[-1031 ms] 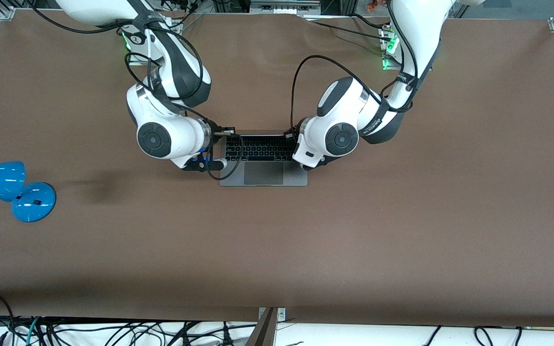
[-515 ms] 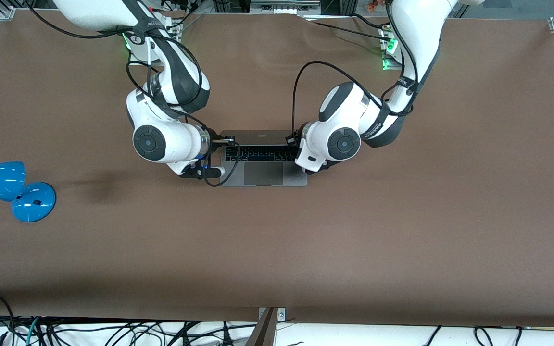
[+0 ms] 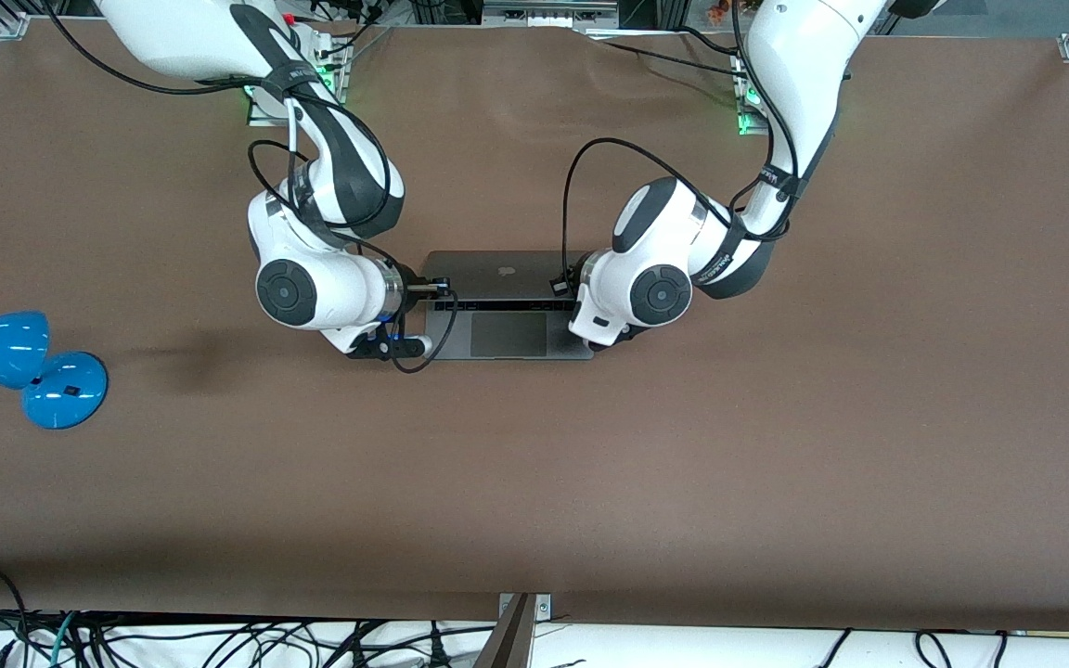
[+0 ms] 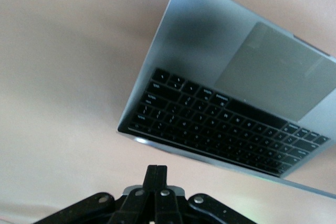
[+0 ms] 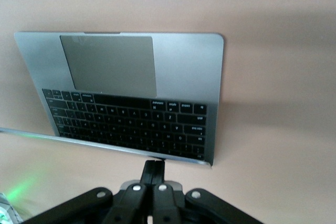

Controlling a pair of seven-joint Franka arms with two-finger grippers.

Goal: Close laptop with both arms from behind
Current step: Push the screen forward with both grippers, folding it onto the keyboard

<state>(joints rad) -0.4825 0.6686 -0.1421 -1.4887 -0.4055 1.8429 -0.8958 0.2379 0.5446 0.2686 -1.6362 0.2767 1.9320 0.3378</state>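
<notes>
The space-grey laptop (image 3: 507,325) lies mid-table with its lid (image 3: 502,272) tilted well down over the black keyboard. The apple logo faces up and the trackpad (image 3: 508,334) still shows. My right gripper (image 3: 437,288) is shut and empty and rests against the lid's corner toward the right arm's end. My left gripper (image 3: 564,278) is shut and empty at the lid's other corner. The left wrist view shows shut fingertips (image 4: 156,170) just short of the lid's edge, with the keyboard (image 4: 210,114) past it. The right wrist view shows shut fingertips (image 5: 154,165) touching that edge below the keyboard (image 5: 131,116).
A blue desk lamp (image 3: 24,362) stands near the table edge at the right arm's end. The brown table (image 3: 683,464) stretches wide toward the front camera. Black cables loop from both wrists beside the laptop.
The lid has swung down from nearly upright toward the keyboard, which is now mostly covered. Both grippers have moved with it, toward the front camera and lower.
</notes>
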